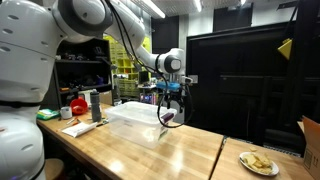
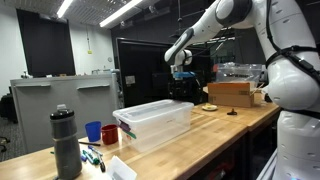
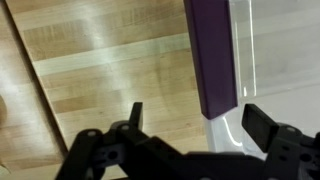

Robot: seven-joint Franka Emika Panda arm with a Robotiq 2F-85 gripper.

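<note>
Table [image 1: 150, 150]: smooth varnished wood, glossy, with streaked reflections. Bin [image 2: 155, 120]: clear, glossy plastic. Bin latch [image 3: 212, 50]: purple, matt, possibly plastic. Gripper [image 3: 195, 115]: black, matt finish. Bottle [image 2: 66, 145]: dark, with a dull sheen. Box [image 2: 232, 93]: brown cardboard, matt.

Wrist view: the purple bin latch [image 3: 212, 55] runs off the top edge, upper end unseen. In an exterior view the gripper [image 2: 183, 80] is tiny, dark, its grip unreadable there. Far right, cardboard box [image 1: 312, 142] cut by the frame edge.
</note>
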